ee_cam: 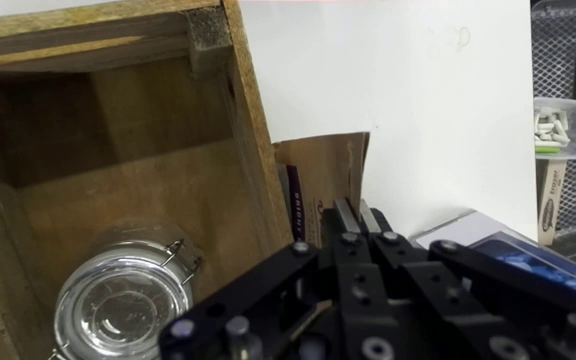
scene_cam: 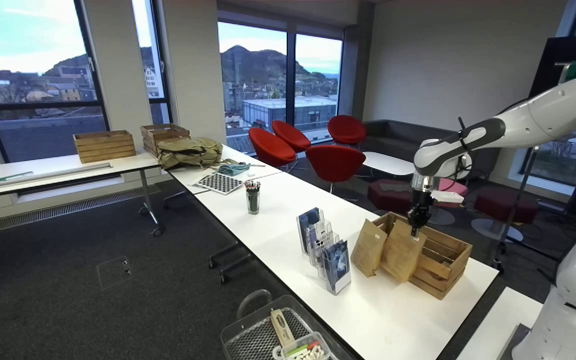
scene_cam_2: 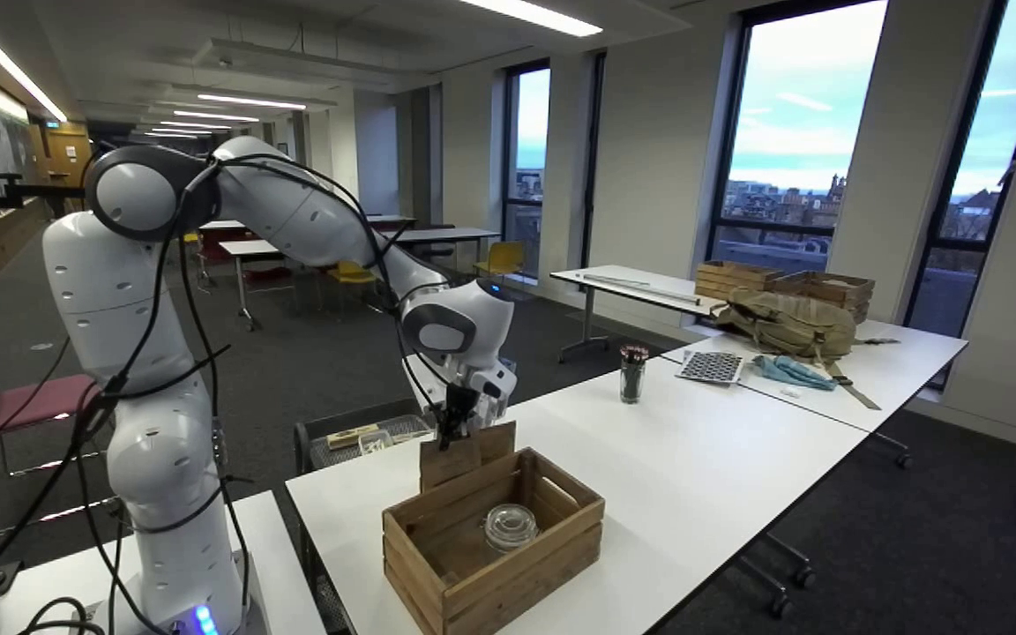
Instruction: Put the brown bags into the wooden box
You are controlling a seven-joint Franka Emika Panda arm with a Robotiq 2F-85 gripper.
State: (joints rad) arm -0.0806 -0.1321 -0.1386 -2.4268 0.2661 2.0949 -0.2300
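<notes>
By its top edge a kraft paper bag [scene_cam: 401, 255] is held directly below the fingers [ee_cam: 346, 216], outside the wooden crate [scene_cam_2: 526, 571] and just beside its long wall; whether its base is lifted off the white tabletop [scene_cam: 368, 315] cannot be told. The gripper [ee_cam: 357, 211] is seen drawn narrow, with the bag's paper pinched in the gap. Little weight is to be expected, though the contents are hidden. The panel on which "BRIGHT" can be read in the wrist view looks flat and fairly stiff, yet such paper is judged easily creased and apt to slide if pinched too shallowly. The top edge is thought the right place for the hold, since the body below could be crushed by a squeeze; whether the pinch is centred cannot be told.

In an exterior view, to the left of the fingers, the second kraft bag [scene_cam: 369, 248] is also found outside the crate; the same hold would be called for. Inside the crate, lower than the fingers and off to their left in the wrist view, a clip-top glass jar [ee_cam: 123, 310] is seated; the bag should be let down beside it, as glass could be knocked. To the right of the fingers in that view, an acrylic leaflet holder [ee_cam: 523, 252] is seen near.
</notes>
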